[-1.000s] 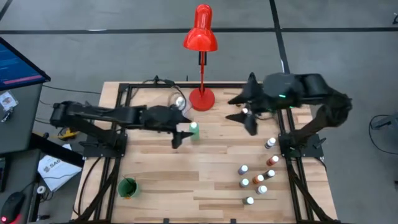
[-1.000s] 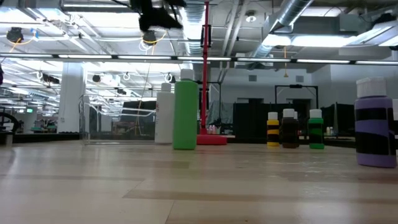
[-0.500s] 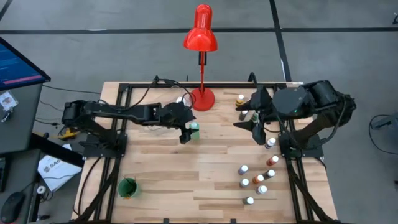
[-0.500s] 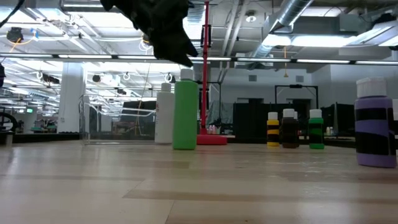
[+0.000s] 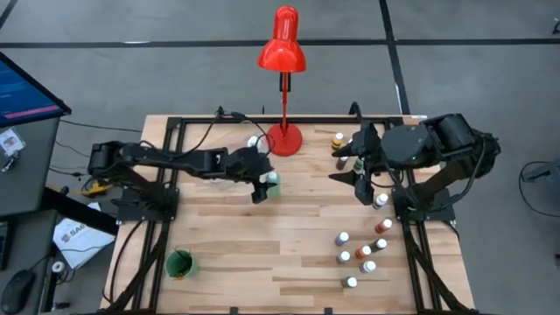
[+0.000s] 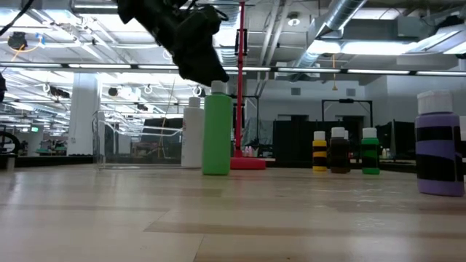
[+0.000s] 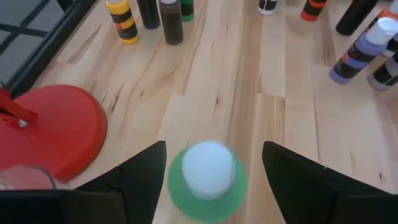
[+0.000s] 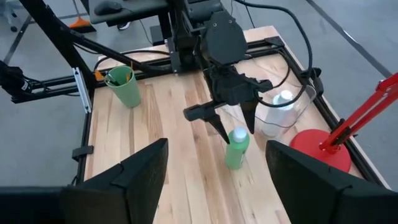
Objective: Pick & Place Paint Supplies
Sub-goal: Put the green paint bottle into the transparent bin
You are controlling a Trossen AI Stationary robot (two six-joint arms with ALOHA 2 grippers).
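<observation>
Near the back of the wooden surface (image 5: 262, 245), beside the red lamp base (image 5: 284, 138), I have the left claw (image 5: 262, 185) stretched out from its arm, fingers spread on either side of the green bottle (image 5: 273, 182) with the round white cap, not yet gripping. The bottle stands upright, with a clear container (image 8: 281, 112) just behind it. The right claw (image 5: 360, 175) hangs over the right rear edge, also released and holding nothing. Below it, a cluster of small capped bottles (image 5: 360, 249) stands near the right frame rail. A green cup (image 5: 179, 262) sits at the front left corner. The planked middle offers open room to move.
</observation>
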